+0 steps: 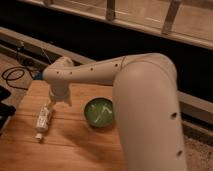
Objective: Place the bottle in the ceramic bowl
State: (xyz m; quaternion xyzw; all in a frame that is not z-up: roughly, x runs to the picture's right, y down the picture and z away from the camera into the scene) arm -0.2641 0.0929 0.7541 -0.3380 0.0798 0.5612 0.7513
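Gripper (pixel 58 101) hangs high above the table, to the right of the bottle (pixel 43 120).
Bottle lies flat on the table (pixel 75 146), left of the bowl (pixel 99 113); how open the gripper is, I cannot tell.

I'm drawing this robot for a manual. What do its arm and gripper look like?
The arm is a smooth, glossy off-white shell, thick and rounded, narrowing toward the wrist, with small dark dots along it. The gripper, the same pale colour, is over the wooden table, near the bottle.
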